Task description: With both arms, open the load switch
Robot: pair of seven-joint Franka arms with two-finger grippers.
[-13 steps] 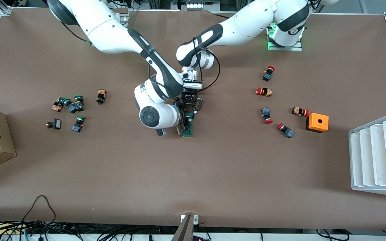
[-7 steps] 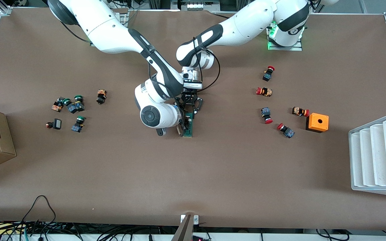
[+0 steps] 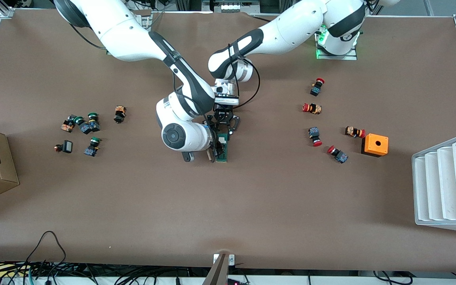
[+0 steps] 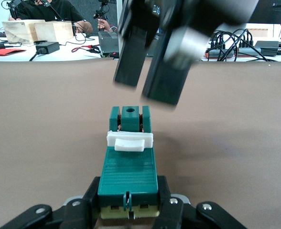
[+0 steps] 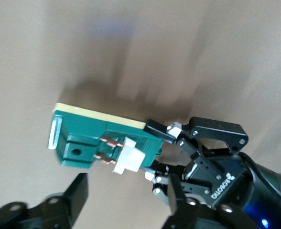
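The load switch, a small narrow dark-green rigid plastic block with a white clip piece across its upper face and a cream-coloured underside, lies on the brown table surface near its centre, roughly midway between the two arms' ends of the table. In the front view the scattered red-capped push buttons and the orange box with a round hole sit toward three o'clock of it; the green-capped push buttons sit toward nine o'clock. The left gripper is clamped on the switch's end farthest from the front camera, one finger on each long side wall. The right gripper hangs just over the switch's nearer end, by the copper contacts, its fingers parted and touching nothing that can be seen. Judgement: the body appears light, stiff and smooth-sided, so it could slide or twist under an off-centre pull; the clamp on the flat side walls looks the sound anchor. The white clip seems the part to be worked, and is likely thin and snap-fitted, therefore liable to crack if forced. The right gripper would best take the clip by its two short ends, squarely, with modest force. The copper pins are best left untouched.
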